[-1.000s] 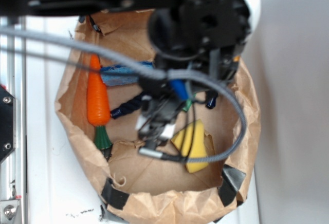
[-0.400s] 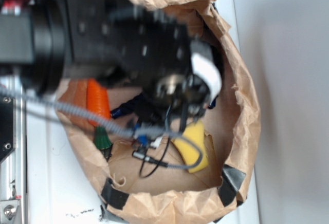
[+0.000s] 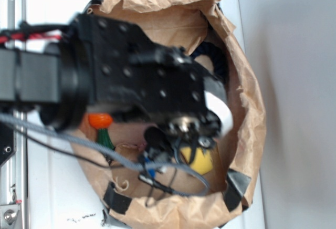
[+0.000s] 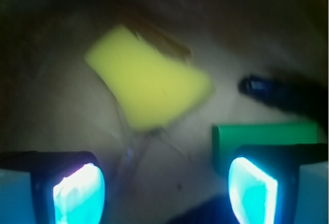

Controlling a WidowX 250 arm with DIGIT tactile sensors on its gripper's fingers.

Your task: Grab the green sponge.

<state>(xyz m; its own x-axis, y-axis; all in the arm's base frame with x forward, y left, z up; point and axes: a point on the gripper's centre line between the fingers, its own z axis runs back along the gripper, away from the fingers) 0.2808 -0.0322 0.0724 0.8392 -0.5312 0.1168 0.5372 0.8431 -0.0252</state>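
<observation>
The green sponge [image 4: 264,133] lies flat on the brown paper at the right of the wrist view, its near edge hidden behind my right finger. My gripper [image 4: 165,187] is open, with bare paper and part of a dark object between its glowing pads [image 4: 79,192]. The sponge sits beside the gap, not inside it. A yellow sponge [image 4: 147,88] lies further ahead, left of centre. In the exterior view my arm [image 3: 131,82] covers most of the paper bag [image 3: 247,113]; the green sponge is hidden there, and only a bit of the yellow sponge [image 3: 201,160] shows.
A dark blue object [image 4: 267,88] lies beyond the green sponge. An orange carrot toy with a green top [image 3: 101,126] peeks out beside the arm. The bag's crumpled walls ring everything, and a grey cable [image 3: 79,142] crosses its left side.
The arm has swung down and toward the bag's near side, now covering the carrot and blue things seen earlier. The yellow sponge is mostly hidden under it.
</observation>
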